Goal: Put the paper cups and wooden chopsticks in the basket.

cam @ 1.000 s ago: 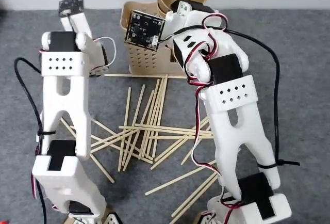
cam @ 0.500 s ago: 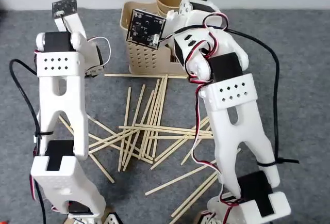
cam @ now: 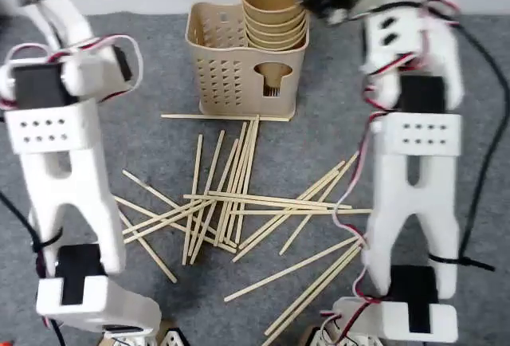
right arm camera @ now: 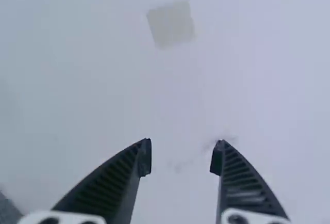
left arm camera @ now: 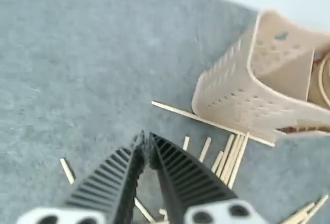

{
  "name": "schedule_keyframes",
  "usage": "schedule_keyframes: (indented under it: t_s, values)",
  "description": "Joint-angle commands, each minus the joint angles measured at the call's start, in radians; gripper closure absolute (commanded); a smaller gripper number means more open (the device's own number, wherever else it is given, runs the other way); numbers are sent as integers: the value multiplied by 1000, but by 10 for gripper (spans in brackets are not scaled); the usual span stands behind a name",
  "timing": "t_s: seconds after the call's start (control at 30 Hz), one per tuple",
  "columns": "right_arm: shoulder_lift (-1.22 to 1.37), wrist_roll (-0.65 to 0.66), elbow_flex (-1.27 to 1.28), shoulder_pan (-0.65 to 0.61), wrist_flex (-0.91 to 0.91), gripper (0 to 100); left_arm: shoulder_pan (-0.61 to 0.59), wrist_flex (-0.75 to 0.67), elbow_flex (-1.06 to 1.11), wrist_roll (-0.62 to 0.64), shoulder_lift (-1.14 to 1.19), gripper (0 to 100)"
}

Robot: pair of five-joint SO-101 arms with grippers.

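A beige perforated basket (cam: 231, 75) stands at the back of the grey mat. A stack of several paper cups (cam: 273, 7) sits in its right end and rises above the rim. Many wooden chopsticks (cam: 235, 202) lie scattered on the mat in front of it, one chopstick (left arm camera: 206, 121) along its base. My left gripper (left arm camera: 145, 140) is shut and empty, raised over the mat to the left of the basket (left arm camera: 258, 95). My right gripper (right arm camera: 181, 157) is open and empty, lifted and facing a white wall.
The left arm (cam: 56, 115) stands along the left of the mat and the right arm (cam: 414, 123) along the right, with the chopstick pile between them. A white wall runs behind the basket.
The right arm has swung up and to the right, away from the cups it stood over. The left arm has drawn back to the left and lifted. The cup stack stays in the basket.
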Motion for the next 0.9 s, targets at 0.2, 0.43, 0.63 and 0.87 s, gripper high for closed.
schedule_keyframes:
  t_s: [0.2,0.43,0.63,0.87]
  values:
    - [-10,-8,-52,102,-21,786,-94,-20,-44,5,-175,985]
    - [4,-9,58,88,-21,789,-100,44,-33,-253,-393,985]
    - [-101,-302,433,82,-19,786,-98,37,191,-531,-580,985]
    - [-401,-664,882,-62,-10,790,-97,29,631,-529,-738,985]
